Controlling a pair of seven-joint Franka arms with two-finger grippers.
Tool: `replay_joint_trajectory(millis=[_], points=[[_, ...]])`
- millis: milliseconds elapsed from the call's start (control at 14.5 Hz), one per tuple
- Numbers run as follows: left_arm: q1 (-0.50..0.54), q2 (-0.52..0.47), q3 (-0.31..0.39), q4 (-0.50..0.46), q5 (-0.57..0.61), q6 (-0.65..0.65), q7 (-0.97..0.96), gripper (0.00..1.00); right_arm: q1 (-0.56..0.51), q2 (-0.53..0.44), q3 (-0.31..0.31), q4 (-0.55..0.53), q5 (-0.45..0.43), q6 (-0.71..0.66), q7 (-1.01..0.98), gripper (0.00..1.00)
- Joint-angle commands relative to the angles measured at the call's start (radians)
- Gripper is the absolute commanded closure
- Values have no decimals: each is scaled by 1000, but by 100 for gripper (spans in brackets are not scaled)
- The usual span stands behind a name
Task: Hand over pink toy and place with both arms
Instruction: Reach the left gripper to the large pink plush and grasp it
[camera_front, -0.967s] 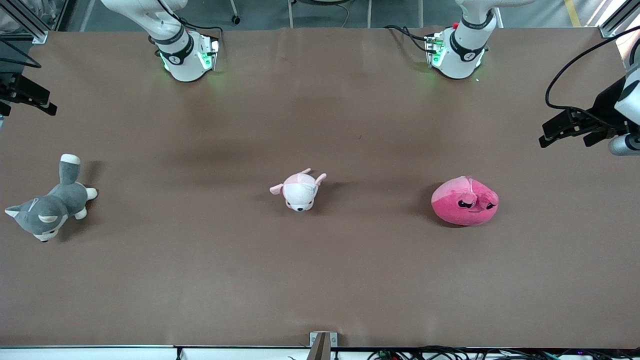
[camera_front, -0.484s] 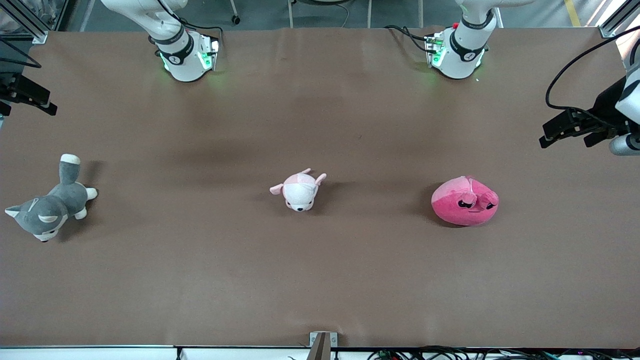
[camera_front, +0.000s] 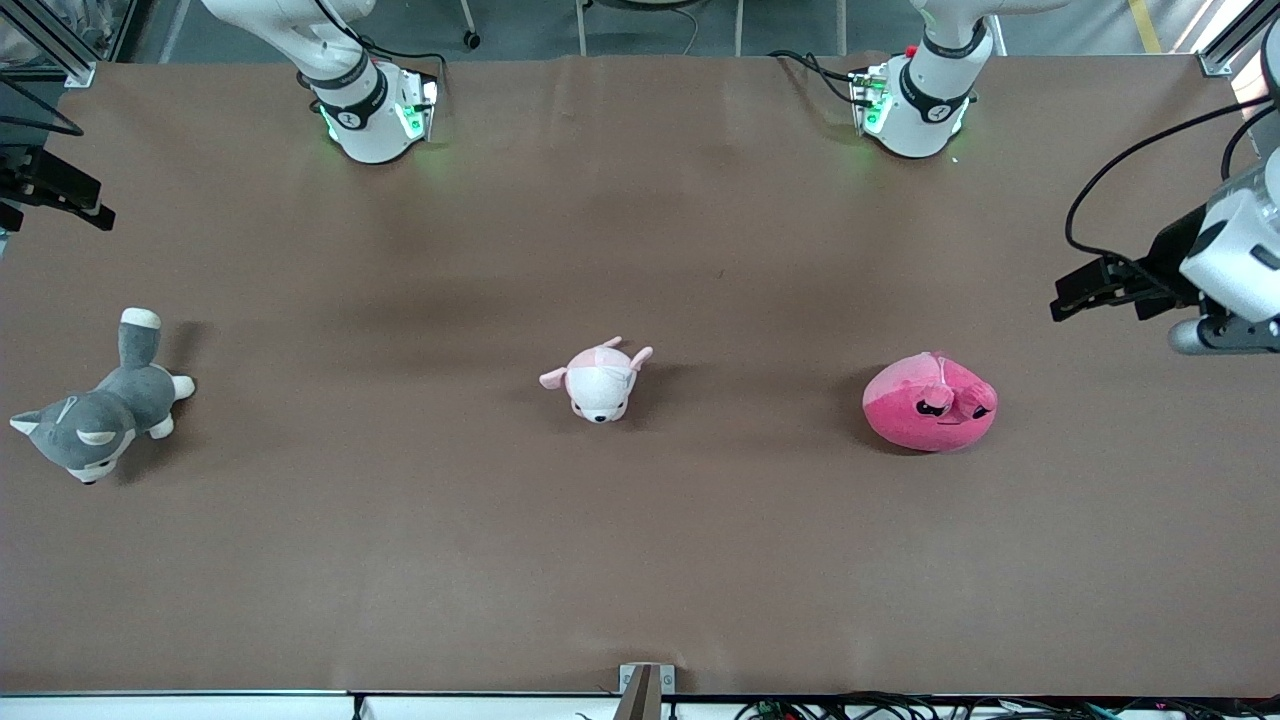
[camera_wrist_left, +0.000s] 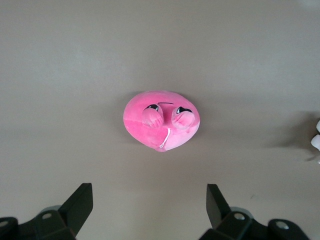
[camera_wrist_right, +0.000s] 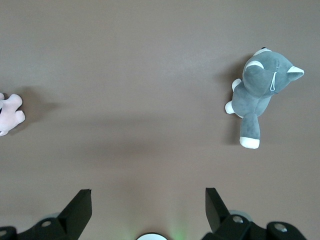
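Observation:
The pink toy (camera_front: 930, 402) lies on the brown table toward the left arm's end, its face turned to the front camera. It shows in the middle of the left wrist view (camera_wrist_left: 161, 120). My left gripper (camera_front: 1098, 303) hangs open and empty in the air over the table's edge at that end, apart from the toy; its jaws stand wide in the left wrist view (camera_wrist_left: 149, 202). My right gripper (camera_front: 55, 212) waits open and empty high over the right arm's end; its jaws stand wide in the right wrist view (camera_wrist_right: 148, 202).
A small pale pink-and-white plush (camera_front: 598, 380) lies mid-table. A grey-and-white plush dog (camera_front: 95, 415) lies at the right arm's end and shows in the right wrist view (camera_wrist_right: 260, 87). The two arm bases (camera_front: 375, 110) (camera_front: 915, 100) stand along the table's edge farthest from the front camera.
My left gripper has shifted a little toward the table's middle and the pink toy, and its wrist has turned. The right arm and the toys have not moved.

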Motion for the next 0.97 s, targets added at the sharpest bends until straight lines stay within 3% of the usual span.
replay_joint_trajectory(millis=[0,484,898], points=[[8,61,-1,22,23,2,10,0,-5,-35,3,-37,0,5,-13,0],[0,237,0,8,21,57,6,0,-2,-36,3,-37,-1,6,-13,0],[1,285,0,-73,23,158,-6,0,-5,-33,3,-47,-18,17,-13,0]])
